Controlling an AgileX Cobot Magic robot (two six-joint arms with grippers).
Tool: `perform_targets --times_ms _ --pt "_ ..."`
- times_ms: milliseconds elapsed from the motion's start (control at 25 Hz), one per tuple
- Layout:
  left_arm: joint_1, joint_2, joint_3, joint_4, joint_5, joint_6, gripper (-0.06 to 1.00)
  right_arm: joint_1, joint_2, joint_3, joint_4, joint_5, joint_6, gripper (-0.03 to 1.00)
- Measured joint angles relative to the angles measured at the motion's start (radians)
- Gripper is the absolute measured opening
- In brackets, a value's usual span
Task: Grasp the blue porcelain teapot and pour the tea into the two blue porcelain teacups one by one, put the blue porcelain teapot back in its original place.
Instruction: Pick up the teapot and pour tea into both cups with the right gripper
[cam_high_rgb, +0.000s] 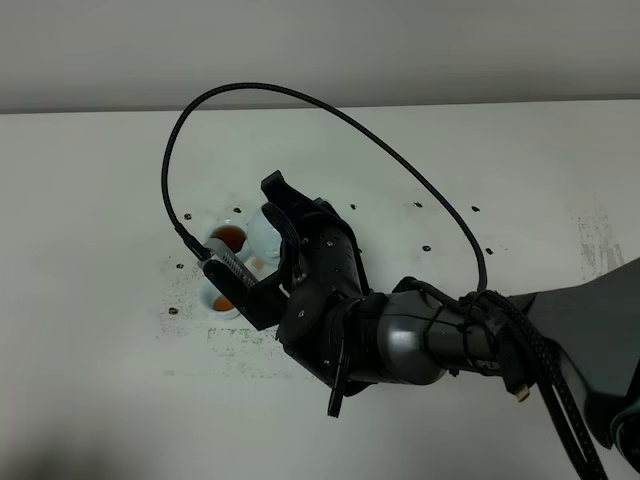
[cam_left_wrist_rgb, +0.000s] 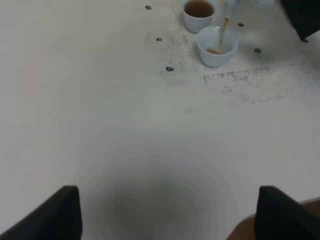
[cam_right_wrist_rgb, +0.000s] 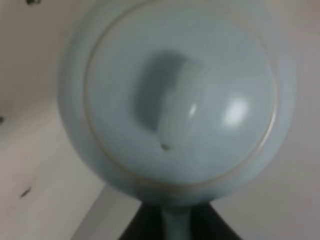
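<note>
White table (cam_high_rgb: 90, 380) bearing two teacups (cam_left_wrist_rgb: 216, 47)

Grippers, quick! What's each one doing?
Left gripper: open, holding nothing.
Right gripper: shut on the blue porcelain teapot.

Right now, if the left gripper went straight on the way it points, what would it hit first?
Probably the bare table: the left gripper tilts down at it, jaws open. The nearer teacup lies further on, off its line, though depth is unclear.
</note>
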Motion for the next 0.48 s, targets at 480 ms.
perform_targets --times_ms 480 --pt "0.000 0.000 0.000 0.000 0.000 0.000 0.68 0.000 0.000 0.000 -0.001 0.023 -0.058 0.04"
